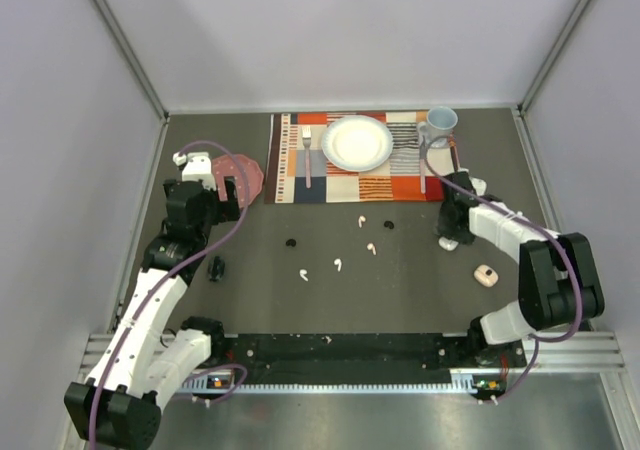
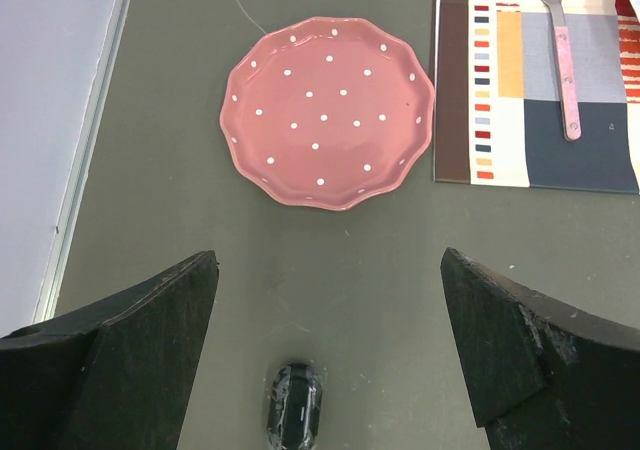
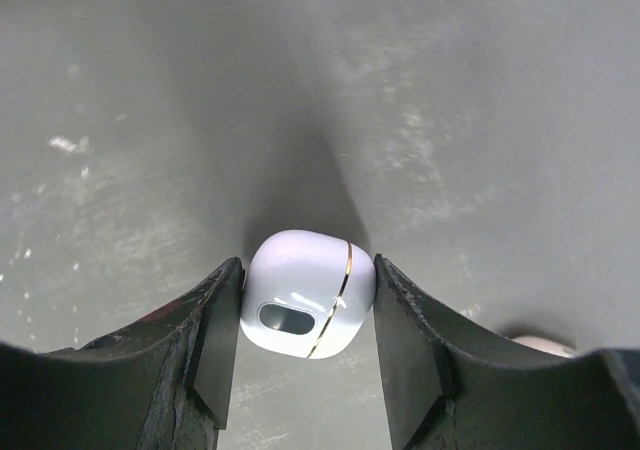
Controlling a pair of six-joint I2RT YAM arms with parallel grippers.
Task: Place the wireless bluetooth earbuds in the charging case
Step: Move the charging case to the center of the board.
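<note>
White charging case [image 3: 305, 300] pinched flank to flank in right hand [image 3: 307, 270], seemingly down on worktop [image 3: 450, 120]. Glossy rounded shell (light, hard, likely slippery): hold flat sides, clear of lid seam. Left hand [image 2: 328, 258] spread wide, empty, above black case [image 2: 293, 402]. Earbuds [image 1: 338, 264] scattered mid-worktop, well apart from white case: tiny, rigid, easily flicked; pinch across stem.

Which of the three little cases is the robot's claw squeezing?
The white case, pinched between the fingers of the right gripper; the pink case and the black case lie loose, ungripped.
</note>
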